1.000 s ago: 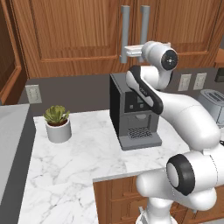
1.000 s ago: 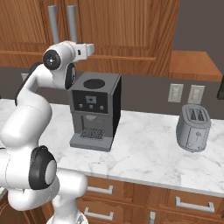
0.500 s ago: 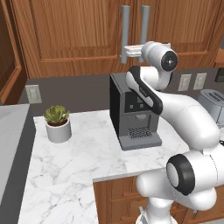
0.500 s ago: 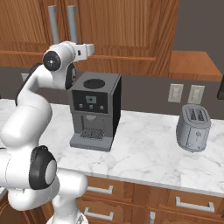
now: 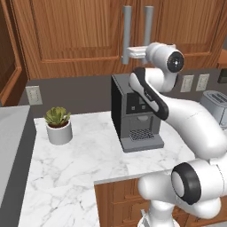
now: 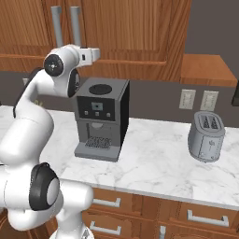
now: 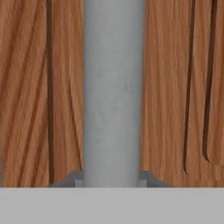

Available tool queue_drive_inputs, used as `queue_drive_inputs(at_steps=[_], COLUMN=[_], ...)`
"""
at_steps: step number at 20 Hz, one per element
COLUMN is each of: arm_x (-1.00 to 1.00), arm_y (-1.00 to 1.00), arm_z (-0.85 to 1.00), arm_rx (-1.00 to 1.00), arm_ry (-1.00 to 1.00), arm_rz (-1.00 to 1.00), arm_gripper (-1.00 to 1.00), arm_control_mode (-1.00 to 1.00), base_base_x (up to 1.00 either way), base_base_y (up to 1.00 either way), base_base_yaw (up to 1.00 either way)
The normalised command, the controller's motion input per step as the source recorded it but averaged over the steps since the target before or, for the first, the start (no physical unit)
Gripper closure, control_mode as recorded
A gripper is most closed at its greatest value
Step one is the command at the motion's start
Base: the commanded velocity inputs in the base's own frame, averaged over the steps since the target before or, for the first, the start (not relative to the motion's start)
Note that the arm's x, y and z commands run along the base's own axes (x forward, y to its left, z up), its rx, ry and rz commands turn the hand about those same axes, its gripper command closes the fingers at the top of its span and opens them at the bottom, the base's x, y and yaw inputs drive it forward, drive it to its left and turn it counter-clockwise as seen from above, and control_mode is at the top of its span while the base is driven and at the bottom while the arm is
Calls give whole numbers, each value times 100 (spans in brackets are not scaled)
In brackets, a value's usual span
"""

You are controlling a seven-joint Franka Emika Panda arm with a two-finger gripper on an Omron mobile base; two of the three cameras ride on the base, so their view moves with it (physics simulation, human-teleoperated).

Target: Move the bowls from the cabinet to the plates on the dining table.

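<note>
Standing behind the robot, I see its arm [image 5: 177, 111] reach up to the cabinet [image 5: 75, 40] at 12 o'clock, high on the wall over the counter [image 5: 88, 155]. The left cabinet door looks shut, and the right one has just begun to open. Two long grey bars hang side by side where the doors meet. The gripper [image 5: 125, 56] is at the low end of one handle [image 5: 127, 26], the bar at 3 o'clock of the other bar [image 5: 148, 22].

From the hand's own camera, the handle runs straight up the middle with brown wood on both sides. One small grey fingertip [image 7: 76, 178] sits at 9 o'clock of the bar and the other at 3 o'clock. Both press right against it, so the gripper is clamped on the handle.

Below the hand, a dark coffee machine [image 5: 133, 111] stands on the white marble counter, close to the back wall. A little green plant [image 5: 58, 126] in a grey pot sits at 9 o'clock of the machine, well apart from it. A silver toaster [image 5: 215, 102] sits at 3 o'clock of the machine, also well apart. Two pale wall sockets [image 5: 194, 83] are just above the toaster, at about 11 o'clock from it.
</note>
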Motion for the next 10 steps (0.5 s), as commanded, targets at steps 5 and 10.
queue_drive_inputs(at_steps=[5,10], arm_x=[-49,-50], arm_y=[-33,-33], arm_z=[16,17], arm_rx=[8,8], arm_ry=[5,5], arm_rz=[5,5], arm_gripper=[100,100], arm_control_mode=[-100,-100], base_base_x=[0,0], base_base_y=[0,0], base_base_yaw=[0,0])
